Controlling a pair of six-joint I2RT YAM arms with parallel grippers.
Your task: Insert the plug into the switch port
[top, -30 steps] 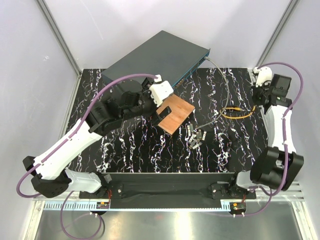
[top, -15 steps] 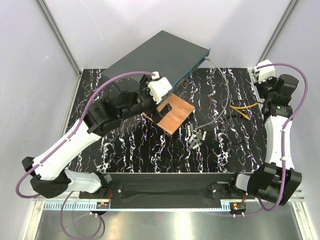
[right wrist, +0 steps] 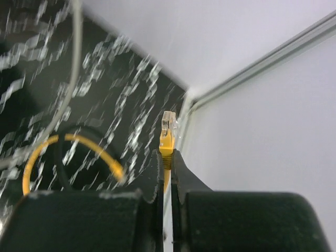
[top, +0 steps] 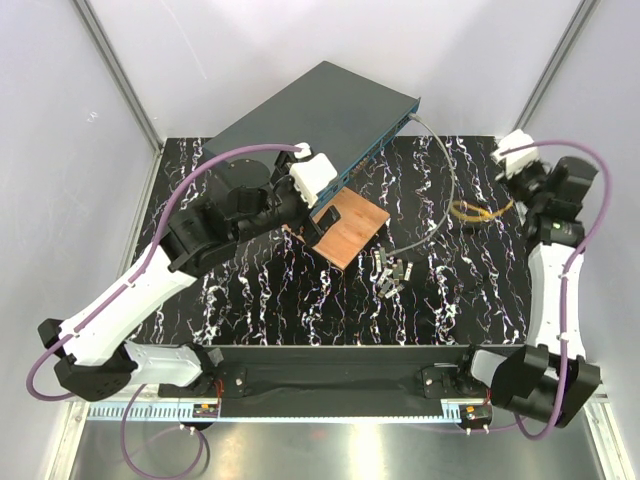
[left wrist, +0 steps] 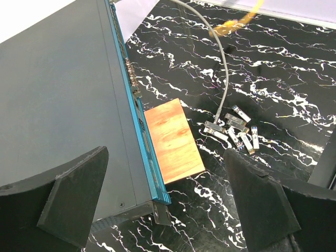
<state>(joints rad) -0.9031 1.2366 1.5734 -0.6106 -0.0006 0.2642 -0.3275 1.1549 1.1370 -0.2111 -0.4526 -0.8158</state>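
Right wrist view shows the right gripper [right wrist: 165, 157] clamped nearly closed on the yellow boot just behind the plug [right wrist: 168, 125], whose clear tip sticks out past the fingers toward the far right corner of the enclosure. In the top view, over the last second the right arm has swung its wrist round, and the loop of orange cable [top: 472, 209] has shifted a little farther back with it. The plug therefore looks picked up, though it sits at the far right, well apart from the switch port [left wrist: 131, 79] row on the teal face of the switch [top: 320, 110]. The left gripper [left wrist: 165, 168], spread wide and empty, has risen slightly and hangs over the wooden block [top: 350, 228]. Carrying the plug left and turning it to face the ports appears to be what remains.
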